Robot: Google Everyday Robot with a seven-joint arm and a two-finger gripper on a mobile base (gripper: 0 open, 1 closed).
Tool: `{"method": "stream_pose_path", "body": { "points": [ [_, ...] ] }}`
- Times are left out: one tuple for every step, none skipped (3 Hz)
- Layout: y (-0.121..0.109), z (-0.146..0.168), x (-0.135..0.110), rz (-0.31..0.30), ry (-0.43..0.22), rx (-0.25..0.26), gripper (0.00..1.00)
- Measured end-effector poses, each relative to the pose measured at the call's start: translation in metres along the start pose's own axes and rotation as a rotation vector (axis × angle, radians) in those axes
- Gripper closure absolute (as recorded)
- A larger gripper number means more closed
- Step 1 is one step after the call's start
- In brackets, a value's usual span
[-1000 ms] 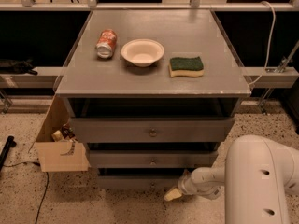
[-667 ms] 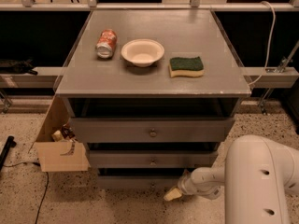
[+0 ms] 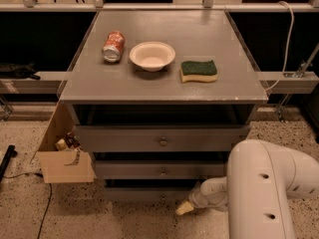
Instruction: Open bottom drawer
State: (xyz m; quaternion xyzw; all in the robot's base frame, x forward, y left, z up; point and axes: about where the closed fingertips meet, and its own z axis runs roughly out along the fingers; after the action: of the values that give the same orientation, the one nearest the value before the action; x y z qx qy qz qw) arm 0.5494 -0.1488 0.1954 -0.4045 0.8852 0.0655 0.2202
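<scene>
The single camera view looks down at the front of a grey cabinet (image 3: 164, 86) with three drawers stacked under its flat top. On the top, from left to right, are a red and white can (image 3: 113, 46) lying on its side, a pale bowl (image 3: 152, 55) standing upright, and a sponge (image 3: 199, 70) with its green face up and a yellow layer beneath. The three stand in a row, near each other but not touching.

Below the top comes the widest drawer front (image 3: 124, 139) with a round knob (image 3: 163, 142) at its centre, then a narrower middle drawer front (image 3: 129, 171) with a smaller knob (image 3: 162, 173). The bottom drawer (image 3: 144, 193) is the lowest and narrowest strip, just above the speckled floor (image 3: 124, 220) and set back in shadow under the middle one. None of its inside shows, and its knob cannot be made out.

The robot's white arm (image 3: 259, 188) fills the lower right corner and reaches left toward the cabinet's base. The gripper (image 3: 185, 208) — a pale yellowish tip — sits low, just at the right end of the bottom drawer front. Whether it touches the drawer cannot be told, but the gripper is open.

An open cardboard box (image 3: 65, 166) stands on the floor against the cabinet's left side — small items lie inside. A white cable (image 3: 289, 39) hangs at the right.
</scene>
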Motion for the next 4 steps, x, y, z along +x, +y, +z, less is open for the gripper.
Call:
{"method": "stream_pose_path", "body": {
  "points": [
    [0.001,0.014,0.036,-0.017,0.033,0.056,0.0],
    [-0.004,0.026,0.011,-0.059,0.013,0.06,0.0],
    [-0.015,0.029,0.011,-0.042,0.042,0.061,0.0],
    [-0.016,0.029,0.012,-0.041,0.048,0.062,0.0]
  ]
}}
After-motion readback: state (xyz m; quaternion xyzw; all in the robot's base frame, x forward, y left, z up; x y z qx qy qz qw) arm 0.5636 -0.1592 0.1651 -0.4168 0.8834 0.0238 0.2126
